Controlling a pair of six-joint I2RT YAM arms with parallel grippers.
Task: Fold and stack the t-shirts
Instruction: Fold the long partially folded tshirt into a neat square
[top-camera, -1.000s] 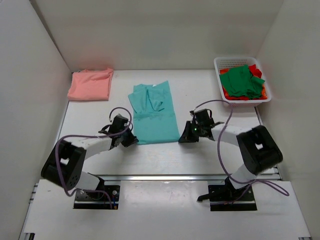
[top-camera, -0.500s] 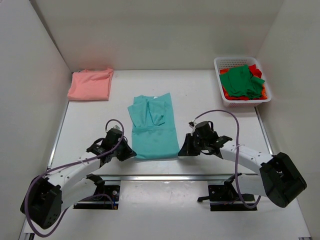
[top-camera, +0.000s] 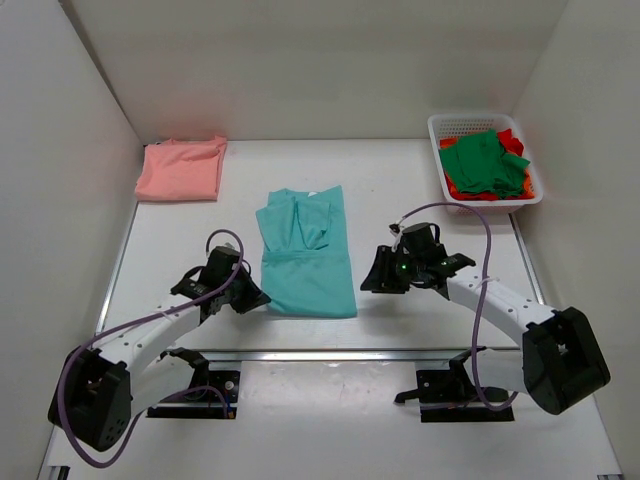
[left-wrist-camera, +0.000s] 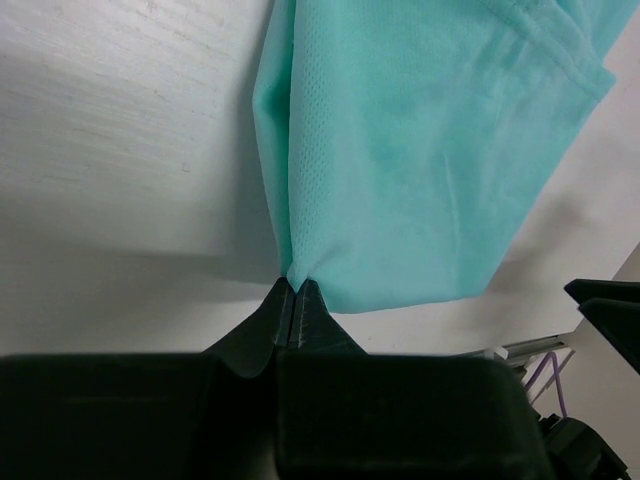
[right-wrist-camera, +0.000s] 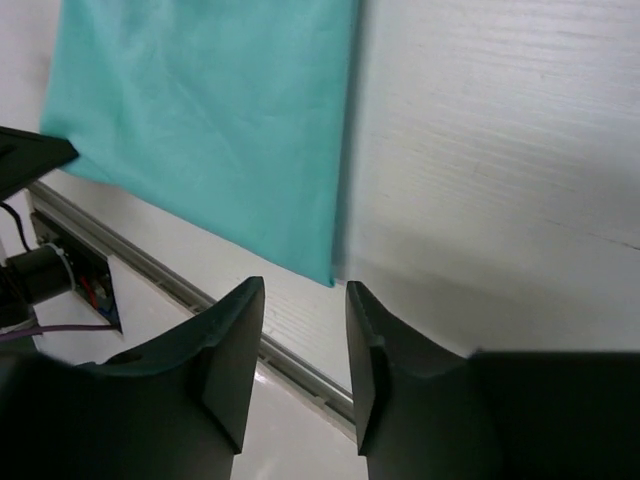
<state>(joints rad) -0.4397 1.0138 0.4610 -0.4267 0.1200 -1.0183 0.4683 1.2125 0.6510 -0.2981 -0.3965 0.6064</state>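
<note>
The teal t-shirt (top-camera: 305, 250) lies lengthwise in the middle of the table, partly folded, with its sleeves laid inward. My left gripper (top-camera: 262, 298) is shut on the shirt's near left corner; in the left wrist view the cloth (left-wrist-camera: 430, 150) comes out of the closed tips (left-wrist-camera: 295, 285). My right gripper (top-camera: 368, 280) is open and empty just above and right of the near right corner (right-wrist-camera: 325, 270). A salmon-pink shirt (top-camera: 181, 168) lies folded at the back left. A dark green shirt (top-camera: 485, 160) and a red shirt (top-camera: 515, 137) are piled in the basket.
The white mesh basket (top-camera: 470, 122) stands at the back right against the wall. A metal rail (top-camera: 330, 354) runs along the table's near edge, close to the teal shirt's hem. White walls close in the left, right and back sides.
The teal shirt has been dragged toward the near edge. The left gripper still holds its corner. The right gripper has opened, let go of its corner and lifted slightly away.
</note>
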